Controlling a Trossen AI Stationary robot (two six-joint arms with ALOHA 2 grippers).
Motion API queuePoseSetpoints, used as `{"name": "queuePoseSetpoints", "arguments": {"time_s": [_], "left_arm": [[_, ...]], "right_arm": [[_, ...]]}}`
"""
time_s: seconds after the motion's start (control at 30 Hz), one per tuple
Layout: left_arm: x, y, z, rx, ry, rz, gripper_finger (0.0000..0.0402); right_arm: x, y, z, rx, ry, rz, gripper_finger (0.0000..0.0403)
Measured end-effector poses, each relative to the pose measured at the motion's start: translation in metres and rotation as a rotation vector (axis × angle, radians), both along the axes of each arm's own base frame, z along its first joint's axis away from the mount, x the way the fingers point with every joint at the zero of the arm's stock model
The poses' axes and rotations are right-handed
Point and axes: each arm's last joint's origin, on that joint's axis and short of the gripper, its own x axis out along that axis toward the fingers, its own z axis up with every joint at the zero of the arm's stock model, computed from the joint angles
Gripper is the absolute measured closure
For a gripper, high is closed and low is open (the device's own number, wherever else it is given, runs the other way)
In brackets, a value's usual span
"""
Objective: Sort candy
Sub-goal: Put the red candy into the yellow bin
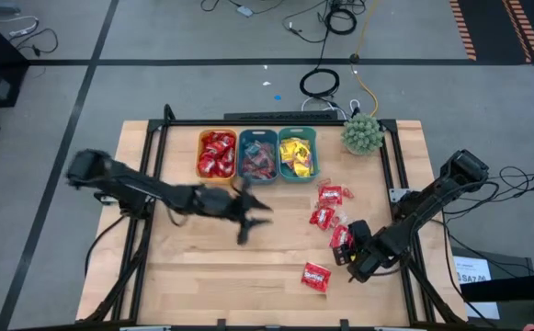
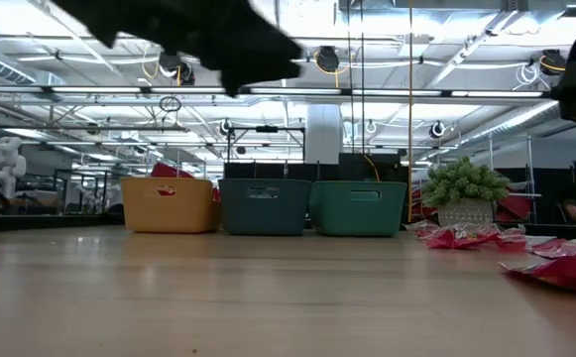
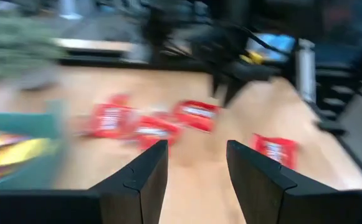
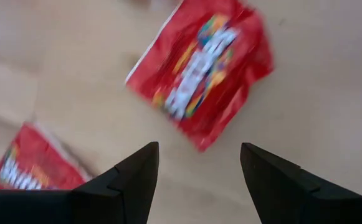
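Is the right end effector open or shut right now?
Open. The right end effector shows a clear gap between its fingers, nothing held, above a red packet on the table.

Four loose red candy packets (image 1: 331, 196) on table's right

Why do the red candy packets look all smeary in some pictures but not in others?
Left wrist view: the shiny red candy packets are streaked sideways by motion blur, and so is the yellow candy. Right wrist view: the red packet is softly blurred. High view: the left gripper is smeared. Low view: steady, with bright ceiling lights.
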Motion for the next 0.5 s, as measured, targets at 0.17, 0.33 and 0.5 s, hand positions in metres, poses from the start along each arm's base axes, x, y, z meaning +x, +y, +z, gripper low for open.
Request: {"name": "queuePoseSetpoints", "arguments": {"time_s": [0.17, 0.33, 0.5], "left_arm": [[0.060, -0.050, -0.018, 0.001, 0.031, -0.165, 0.0229], [0.110, -0.089, -0.043, 0.164, 0.021, -0.267, 0.0229], [0.149, -0.112, -0.072, 0.189, 0.016, -0.300, 0.0229]], "right_arm": [[-0.007, 0.014, 0.001, 0.053, -0.017, 0.076, 0.0186], [-0.018, 0.029, 0.001, 0.093, -0.017, 0.143, 0.0186], [-0.031, 0.039, 0.001, 0.110, -0.017, 0.165, 0.0186]]}}
